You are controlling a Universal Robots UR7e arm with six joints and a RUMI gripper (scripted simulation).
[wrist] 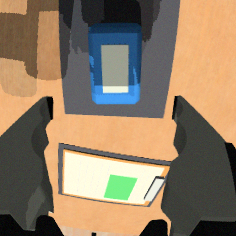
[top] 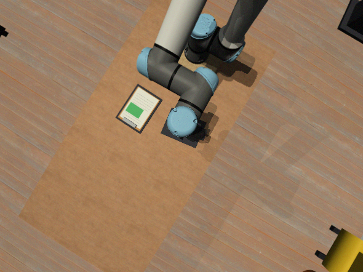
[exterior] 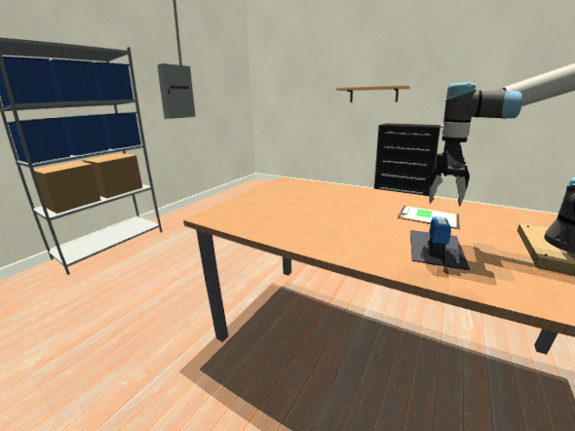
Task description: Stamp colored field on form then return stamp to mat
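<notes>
- While I watch from my station, the gripper (exterior: 448,197) hangs in the air above the table (exterior: 312,224), pointing straight down, its jaws partly spread and nothing between them.
- From the wrist view I see both dark fingers flanking the frame, with bare table top and the form between them; they touch nothing.
- I find the stamp (exterior: 440,230) standing upright on the dark mat (exterior: 420,254), below the gripper and well apart from it.
- Looking down through the wrist camera, the stamp (wrist: 115,62) shows a blue body with a grey rectangular panel on top, and it sits inside the mat (wrist: 75,95) outline.
- I see the form (top: 139,108) lying flat on the table just beside the mat (top: 167,132), on a dark-edged clipboard with a grey clip at one short end.
- Its green field (top: 135,110) is uncovered, and I can see ruled lines on the paper above it.
- In the top view the wrist's blue cap (top: 182,121) covers the stamp, so I cannot see the stamp from there; only the edges of the mat show around it.
- Off the table I note a metal shelf rack (exterior: 141,132) with blue bins and brown boxes by the left wall, a grey wall box (exterior: 175,90), a dark drawer cabinet (exterior: 406,156) and a small wall shelf (exterior: 372,88) behind the arm.
- At the right edge of the exterior view the arm's wooden base plate (exterior: 531,244) rests on the table.
</notes>
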